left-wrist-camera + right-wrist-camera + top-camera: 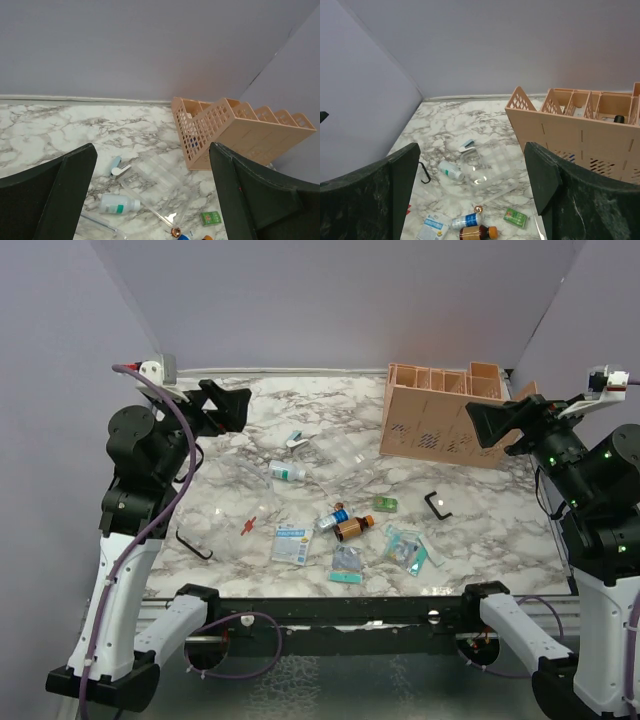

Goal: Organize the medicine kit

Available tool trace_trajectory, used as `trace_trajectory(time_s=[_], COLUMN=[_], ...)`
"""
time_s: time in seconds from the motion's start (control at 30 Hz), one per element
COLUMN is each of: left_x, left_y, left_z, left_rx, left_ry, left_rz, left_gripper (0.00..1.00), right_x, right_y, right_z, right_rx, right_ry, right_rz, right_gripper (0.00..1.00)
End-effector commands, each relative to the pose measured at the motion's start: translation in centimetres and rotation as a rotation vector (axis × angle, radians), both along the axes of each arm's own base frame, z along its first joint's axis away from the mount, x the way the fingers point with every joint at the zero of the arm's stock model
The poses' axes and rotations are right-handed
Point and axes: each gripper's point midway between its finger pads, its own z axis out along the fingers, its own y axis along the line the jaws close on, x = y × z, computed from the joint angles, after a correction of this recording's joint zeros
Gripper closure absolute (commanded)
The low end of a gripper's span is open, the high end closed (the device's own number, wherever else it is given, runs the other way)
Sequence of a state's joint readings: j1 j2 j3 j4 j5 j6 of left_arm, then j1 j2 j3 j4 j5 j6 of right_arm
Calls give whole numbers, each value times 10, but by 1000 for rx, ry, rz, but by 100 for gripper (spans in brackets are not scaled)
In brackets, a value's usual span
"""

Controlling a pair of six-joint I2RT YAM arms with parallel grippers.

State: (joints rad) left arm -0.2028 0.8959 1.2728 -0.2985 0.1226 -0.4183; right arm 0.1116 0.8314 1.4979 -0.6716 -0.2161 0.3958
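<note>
At the left side of the counter (480, 540), raised above the marble: left gripper (230, 408), wide open, holding nothing. Further right, loose in the middle: white bottle (286, 471), blue sachet (290, 543), brown bottle (352, 529), green box (386, 504), small packets (405, 550) near the front. Then, at the back right, peach organizer (440, 430), with only little visible inside. Beside it, right gripper (480, 425), also open and empty. Judging from this: sorting hardly begun, nearly everything left to place.

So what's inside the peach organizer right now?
The organizer shows a small dark object in one top compartment, and something blue behind the side lattice. The walls hide the compartment floors, so other contents cannot be ruled out.
</note>
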Motion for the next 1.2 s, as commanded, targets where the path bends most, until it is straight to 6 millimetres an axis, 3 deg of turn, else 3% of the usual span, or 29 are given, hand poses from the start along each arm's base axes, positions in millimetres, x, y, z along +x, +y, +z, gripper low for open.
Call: trace_trajectory(time_s=[0.0,0.2,0.47,0.57,0.7,0.8,1.0,1.17], left_x=[-1,-2,-3,6,16,22,38,37], left_y=[-5,-27,-82,-89,-90,-94,-103,-127], left_z=[10,-8,-41,-52,-59,-65,-108,-148], left_rx=[-23,-25,-77,-167,-274,-274,-220,-125], left_ry=[-45,-26,17,41,48,66,181,275], left_rz=[-5,-102,-400,-416,-390,-387,-356,-366], left_gripper=[1,1,1,1,1,1,5,13], right_x=[-3,0,11,18,30,34,29,24], right_y=[10,13,25,22,2,6,34,46], right_z=[5,-10,-41,-60,-88,-116,-160,-193], right_rx=[29,46,-18,-31,-17,-26,49,79], right_ry=[-14,33,100,159,252,331,476,589], right_rz=[59,73,153,138,0,23,171,214], right_gripper=[13,13,13,18,23,24,25,27])
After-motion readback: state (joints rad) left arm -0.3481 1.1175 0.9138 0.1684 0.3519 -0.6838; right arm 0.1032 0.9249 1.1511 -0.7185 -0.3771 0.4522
